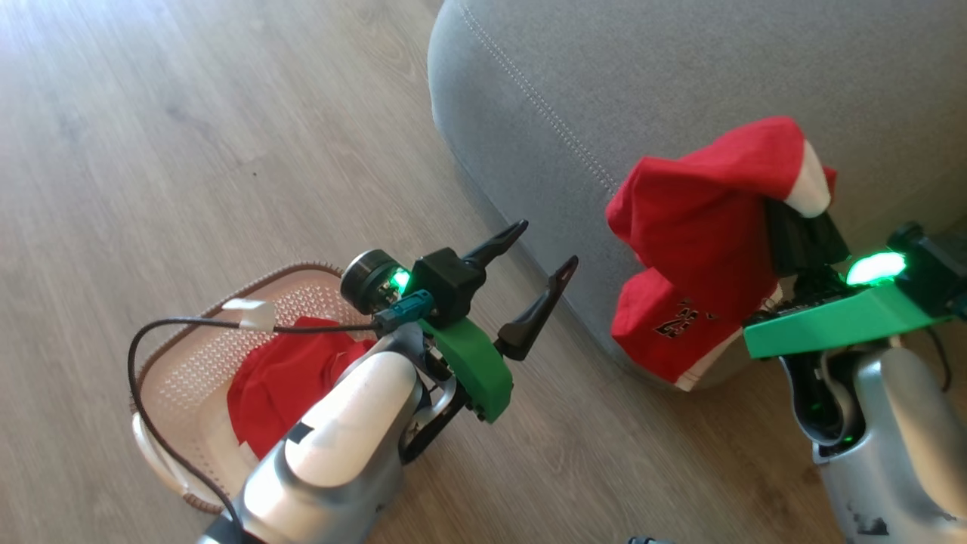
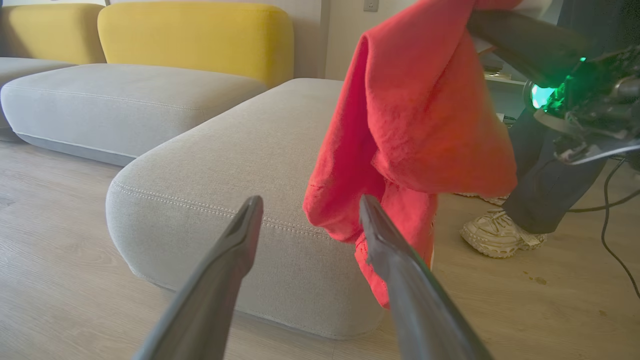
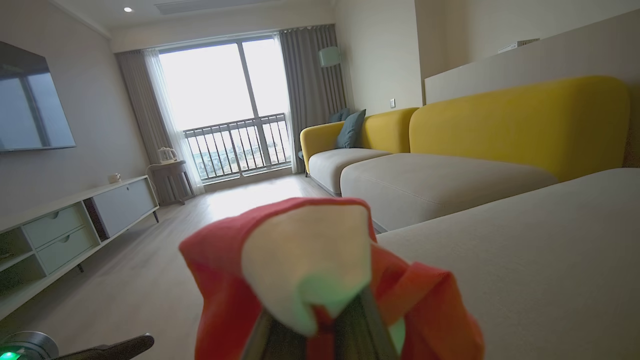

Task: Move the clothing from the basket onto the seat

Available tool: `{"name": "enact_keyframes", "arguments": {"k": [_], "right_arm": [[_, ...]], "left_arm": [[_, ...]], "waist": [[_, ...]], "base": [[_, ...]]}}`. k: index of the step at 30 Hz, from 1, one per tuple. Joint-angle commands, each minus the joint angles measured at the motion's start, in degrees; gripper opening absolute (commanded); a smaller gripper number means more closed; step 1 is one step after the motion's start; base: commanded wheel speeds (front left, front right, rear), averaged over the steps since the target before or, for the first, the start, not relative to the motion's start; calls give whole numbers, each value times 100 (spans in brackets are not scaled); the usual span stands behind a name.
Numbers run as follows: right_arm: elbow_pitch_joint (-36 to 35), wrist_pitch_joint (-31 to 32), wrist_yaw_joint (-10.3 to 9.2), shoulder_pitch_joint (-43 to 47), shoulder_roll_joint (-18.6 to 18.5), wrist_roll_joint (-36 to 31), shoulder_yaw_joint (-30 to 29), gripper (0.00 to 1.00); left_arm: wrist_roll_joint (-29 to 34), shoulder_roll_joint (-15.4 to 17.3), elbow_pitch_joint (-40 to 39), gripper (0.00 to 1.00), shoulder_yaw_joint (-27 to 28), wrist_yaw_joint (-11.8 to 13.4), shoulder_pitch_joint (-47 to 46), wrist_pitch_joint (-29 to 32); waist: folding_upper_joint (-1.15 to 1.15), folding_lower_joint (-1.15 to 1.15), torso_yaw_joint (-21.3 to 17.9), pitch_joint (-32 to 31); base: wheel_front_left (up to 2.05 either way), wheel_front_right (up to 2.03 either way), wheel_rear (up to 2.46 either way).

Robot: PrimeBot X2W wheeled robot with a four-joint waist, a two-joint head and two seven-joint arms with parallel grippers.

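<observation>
Right gripper [image 1: 804,227] has its jaws clenched on a red garment [image 1: 695,249]. The white stripe is up top and the fabric drapes over the fingers. The garment hangs at the rounded corner of the seat [image 1: 680,75] with its lower hem down along the seat's side; can't tell if it touches.

Left gripper [image 1: 545,243] has its jaws released wide with nothing in them. It's just short of the seat's corner, pointing at it.

Basket [image 1: 189,363] sits on the floor [image 1: 151,151] on the far side of the left gripper from the seat, well apart from it. A second red garment [image 1: 287,385] lies inside the basket.

Person's shoe [image 2: 500,235] is on the floor beyond the seat's corner.
</observation>
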Motion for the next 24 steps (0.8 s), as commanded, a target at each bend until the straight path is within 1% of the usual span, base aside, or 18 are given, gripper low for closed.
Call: {"name": "enact_keyframes", "arguments": {"k": [1, 4, 8, 15, 18, 20, 24], "right_arm": [[-241, -37, -1, -57, 6, -49, 8, 0], [-262, -37, -1, -121, -19, -130, -136, 0], [-197, -37, -1, -442, 5, -193, -395, 0], [262, -37, -1, -1276, 108, -131, -687, 0], [504, -37, -1, -1674, 6, -220, -787, 0], [626, -37, -1, -1943, -62, -240, -989, 0], [897, -37, -1, -2431, -313, -357, -1272, 0]], "left_arm": [[-34, 57, -194, 100, 136, -7, -280, -55], [-32, 57, -229, 100, 85, -7, -279, -55], [37, 83, -288, 100, 46, -7, -341, -55], [166, 315, -340, 100, 114, -7, -420, -55], [229, 377, -376, 100, 95, -7, -486, -55], [256, 415, -385, 100, 43, -7, -561, -55], [275, 495, -372, 100, -73, -7, -711, -55]], "waist": [[0, -1, -37, 69], [0, -1, -65, 195], [0, -1, -67, 496], [0, -1, -58, 1084], [0, -1, 54, 1402], [0, -1, 165, 1609], [0, -1, 399, 1977]], "base": [[0, 0, 0], [0, 0, 0], [0, 0, 0], [0, 0, 0], [0, 0, 0], [0, 0, 0], [0, 0, 0]]}}
